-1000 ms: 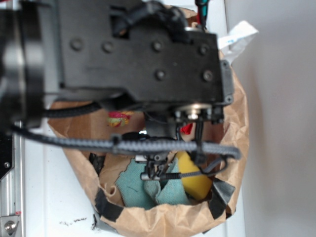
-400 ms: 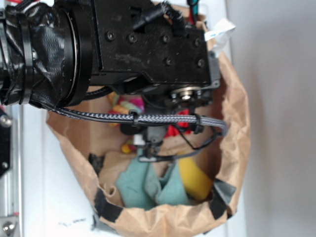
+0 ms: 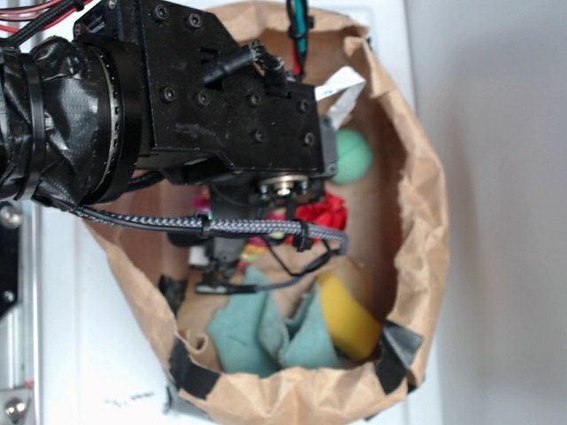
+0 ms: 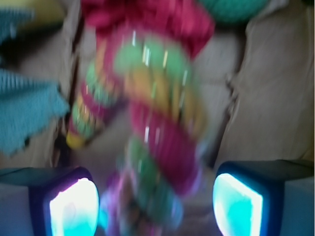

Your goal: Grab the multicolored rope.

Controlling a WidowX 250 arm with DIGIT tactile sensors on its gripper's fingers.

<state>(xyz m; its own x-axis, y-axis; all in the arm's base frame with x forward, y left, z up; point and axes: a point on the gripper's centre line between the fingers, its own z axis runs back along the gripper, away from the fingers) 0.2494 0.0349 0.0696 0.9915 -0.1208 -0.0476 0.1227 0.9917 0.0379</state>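
Observation:
In the wrist view the multicolored rope (image 4: 152, 118), striped green, yellow, pink and red, fills the middle, blurred by motion, running from the top down between the two fingers. My gripper (image 4: 156, 206) stands open, its glowing pads (image 4: 74, 209) on either side of the rope's lower end with gaps on both sides. In the exterior view the black arm hides most of the rope; only a small striped bit (image 3: 255, 252) shows under the cable, inside the brown paper bag (image 3: 416, 204). My gripper (image 3: 221, 274) hangs low in the bag there.
A wrinkly red cloth wad (image 3: 321, 212) lies by the rope, also at the top of the wrist view (image 4: 147, 17). A green ball (image 3: 353, 156), a yellow object (image 3: 347, 320) and a teal towel (image 3: 257, 336) share the bag. The bag's walls close in all round.
The arm has swung left and down in the exterior view, uncovering the green ball and red wad. The gripper has moved from over the teal towel toward the rope.

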